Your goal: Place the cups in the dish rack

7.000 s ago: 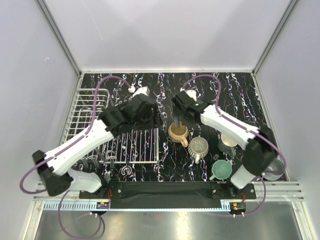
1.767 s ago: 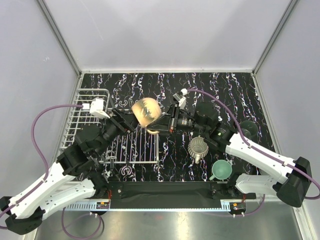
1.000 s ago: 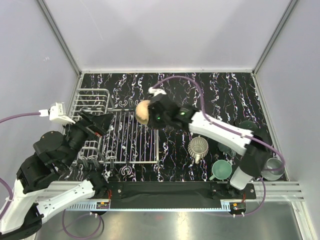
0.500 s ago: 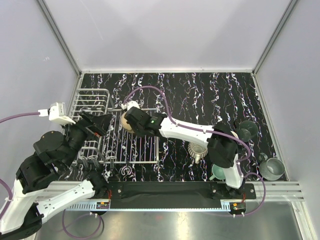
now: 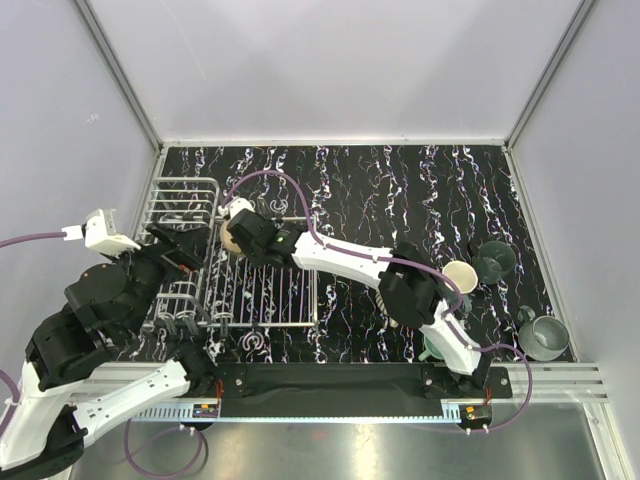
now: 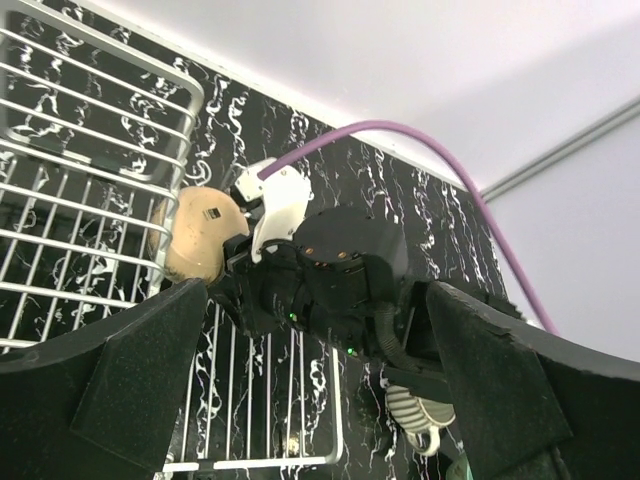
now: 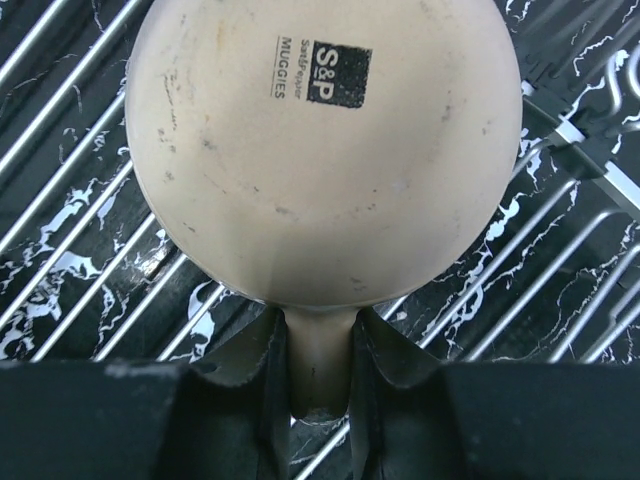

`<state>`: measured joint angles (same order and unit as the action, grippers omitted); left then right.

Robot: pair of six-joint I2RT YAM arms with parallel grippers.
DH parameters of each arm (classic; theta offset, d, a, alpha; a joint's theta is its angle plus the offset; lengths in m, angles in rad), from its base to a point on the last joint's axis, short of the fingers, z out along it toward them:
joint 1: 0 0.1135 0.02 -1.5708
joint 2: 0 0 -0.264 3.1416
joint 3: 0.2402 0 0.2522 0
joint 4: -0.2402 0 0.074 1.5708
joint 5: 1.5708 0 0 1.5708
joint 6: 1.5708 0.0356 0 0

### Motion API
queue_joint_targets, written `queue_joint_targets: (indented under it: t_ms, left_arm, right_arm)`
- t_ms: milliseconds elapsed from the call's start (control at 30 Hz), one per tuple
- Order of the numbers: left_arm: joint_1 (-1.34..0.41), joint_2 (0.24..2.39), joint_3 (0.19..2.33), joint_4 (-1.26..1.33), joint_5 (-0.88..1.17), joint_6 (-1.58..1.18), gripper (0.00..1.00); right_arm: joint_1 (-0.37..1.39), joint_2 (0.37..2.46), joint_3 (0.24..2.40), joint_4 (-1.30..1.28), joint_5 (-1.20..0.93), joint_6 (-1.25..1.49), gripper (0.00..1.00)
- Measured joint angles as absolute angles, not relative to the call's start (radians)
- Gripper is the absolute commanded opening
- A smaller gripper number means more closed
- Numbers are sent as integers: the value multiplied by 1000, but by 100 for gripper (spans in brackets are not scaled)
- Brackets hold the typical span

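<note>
I am holding the peach-tan cup bottom-up, probably so it drains, my right claw pinching its handle from three o'clock, over the dish rack at the counter's nine o'clock side. My left claw is hanging wide, empty.

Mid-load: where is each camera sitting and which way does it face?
Top external: above, behind the bases, looking down on the table; left arm and right arm show.
Left wrist: raised left of the dish rack, facing the right gripper; its open fingers frame the view.
Right wrist: over the rack, facing the peach-tan cup's base; its fingers pinch the handle.
Shared: all see that cup.
</note>
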<state>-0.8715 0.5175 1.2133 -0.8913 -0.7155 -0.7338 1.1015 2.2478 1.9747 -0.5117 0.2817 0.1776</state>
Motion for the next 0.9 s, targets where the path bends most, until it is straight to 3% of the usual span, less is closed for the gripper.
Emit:
queue_joint_targets:
  t_ms: [600,800,900]
  left_arm:
    - [-871,503,1230,-920,-751,-734,99]
    - [-871,504,1244,-928,-751,-735,99]
    - [-871,504,1246,-929,-751,-739,99]
  right_arm:
    - [1107,2352,2070,-519,287,182,2]
    - [1108,2360,2078,-520,287,189,18]
    - [1108,2360,2078,-520,287,193,37]
